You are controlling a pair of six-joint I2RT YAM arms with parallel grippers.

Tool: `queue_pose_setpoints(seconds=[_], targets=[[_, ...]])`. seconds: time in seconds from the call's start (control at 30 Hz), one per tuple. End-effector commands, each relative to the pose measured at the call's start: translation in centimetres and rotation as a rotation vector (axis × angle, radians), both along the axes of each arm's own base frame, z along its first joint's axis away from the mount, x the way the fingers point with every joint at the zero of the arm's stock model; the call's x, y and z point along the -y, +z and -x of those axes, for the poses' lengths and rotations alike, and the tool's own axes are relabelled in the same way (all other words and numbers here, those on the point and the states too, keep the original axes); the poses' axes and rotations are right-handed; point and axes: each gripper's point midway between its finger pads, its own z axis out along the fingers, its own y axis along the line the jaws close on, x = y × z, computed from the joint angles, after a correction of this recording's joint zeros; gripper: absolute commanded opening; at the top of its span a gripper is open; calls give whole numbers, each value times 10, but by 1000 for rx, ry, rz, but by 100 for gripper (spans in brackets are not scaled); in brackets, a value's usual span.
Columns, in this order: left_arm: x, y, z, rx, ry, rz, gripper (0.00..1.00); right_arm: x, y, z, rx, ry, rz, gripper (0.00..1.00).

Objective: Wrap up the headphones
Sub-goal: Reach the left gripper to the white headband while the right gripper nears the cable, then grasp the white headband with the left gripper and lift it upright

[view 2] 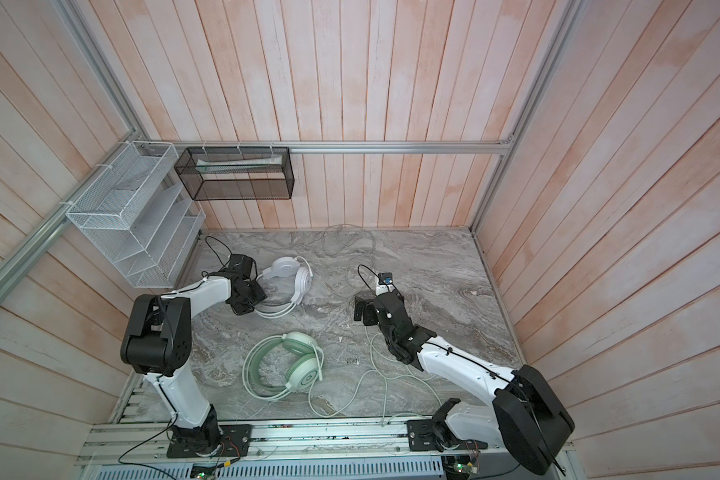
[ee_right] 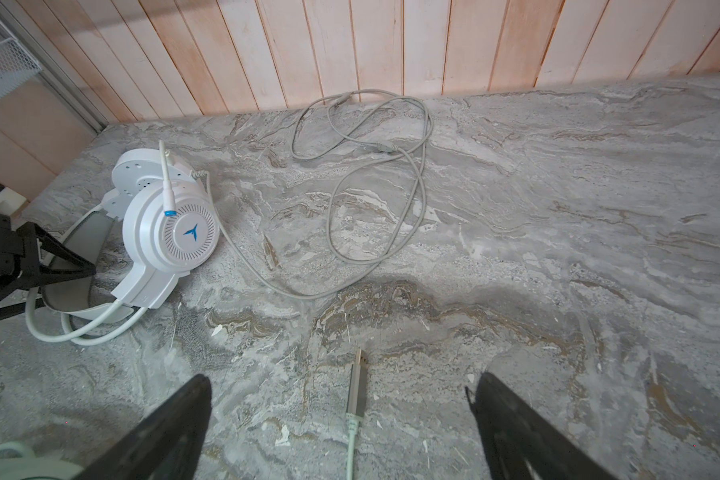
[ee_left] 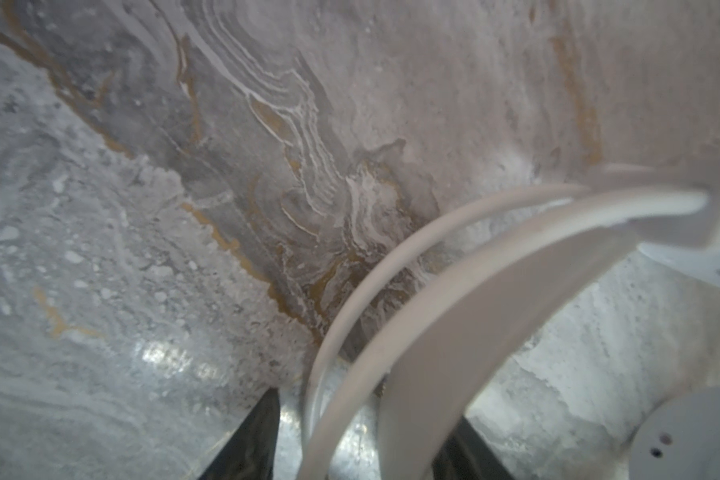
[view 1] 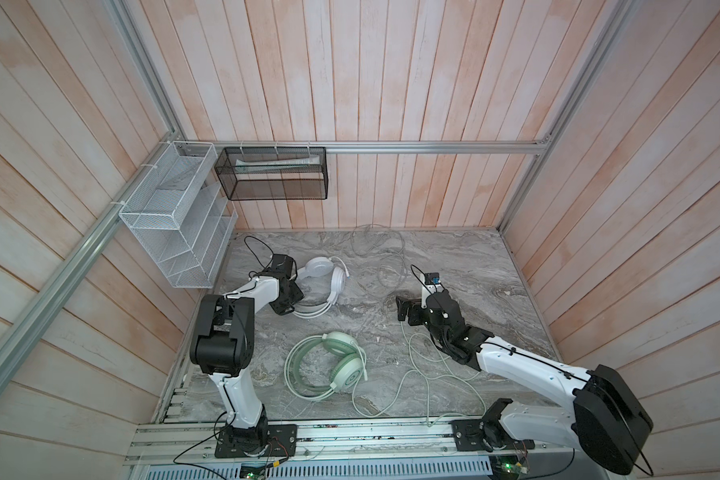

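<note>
**A:** Starting at our left jaws: they stand part-way open astride the headband (ee_left: 474, 316) of the white headset (view 1: 321, 267). A gap shows between 1 fingertip (ee_left: 258, 436) and the thin outer hoop, so we'd call it no grip yet.

**B:** Agreed. Our right jaws are spread wide and empty, low over the worktop (view 1: 495, 266). The metal plug (ee_right: 357, 386) of the mint cable (ee_right: 352, 442) lies between the fingertips (ee_right: 171, 432), touching neither.

**A:** Outward, then. The white headset lies far left, its grey cable (ee_right: 377, 178) sprawled in loose loops toward the far wall. The mint headset (view 1: 341, 345) sits near the middle, its cable trailing right and near.

**B:** So neither of the 2 is wrapped. We judge this the opening step: securing a headset and a loose cable end.

**A:** Next, we think, the left jaws need to close on the band to steady the white set. The right jaws must pinch that plug squarely. It's slim and lies flat on the worktop, so it could skid away.
</note>
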Motion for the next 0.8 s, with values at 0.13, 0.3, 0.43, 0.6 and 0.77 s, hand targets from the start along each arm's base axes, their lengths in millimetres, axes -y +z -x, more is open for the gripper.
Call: queue_pose_setpoints(seconds=[0.13,0.3,0.43,0.6,0.77], targets=[[2,-25,23,-117,-12,-41,54,-5,12,-4,36,-13,16,100],[7,-28,24,-126,-24,-48,45,-6,10,-5,33,-13,29,100],[3,-25,24,-120,-31,-73,36,-8,9,-4,35,-10,33,100],[-1,-10,14,-86,-49,-102,20,-11,10,-2,45,4,29,99],[-5,9,2,-49,-71,-137,5,-16,13,1,60,34,7,99]])
